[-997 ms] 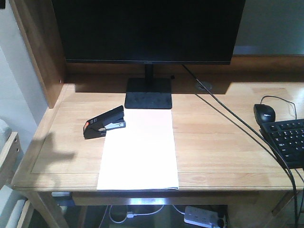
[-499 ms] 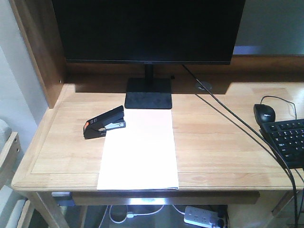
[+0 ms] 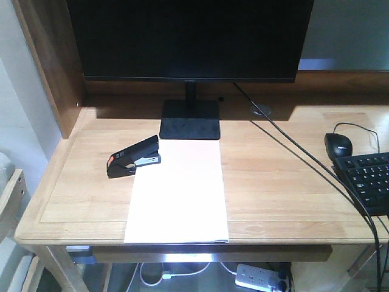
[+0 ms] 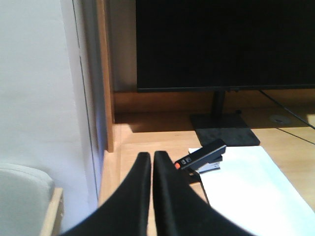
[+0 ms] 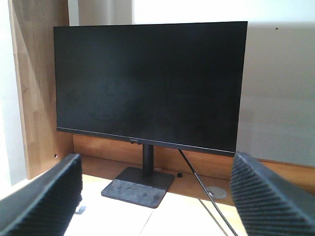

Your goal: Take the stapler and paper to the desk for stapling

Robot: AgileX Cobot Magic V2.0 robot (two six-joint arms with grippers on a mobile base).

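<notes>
Fingers [image 4: 140,196] of left gripper [image 4: 151,160] pressed together, empty; right gripper [image 5: 155,189] spread wide, empty; small black orange-ended stapler [image 3: 134,156] touches white paper sheets [image 3: 178,193] on light wooden desk [image 3: 279,176]; no legible writing.

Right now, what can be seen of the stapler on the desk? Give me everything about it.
The stapler is small and black, plastic-looking, with an orange-red patch at its left end and a silver metal magazine showing under the raised top arm. It sits closed on the light wood desk, angled so its far end points up-right toward the monitor base. Its front end sits at the upper-left corner of the white paper, apparently over the edge. No fingers touch it; in the left wrist view it lies just beyond the closed left fingers.
</notes>
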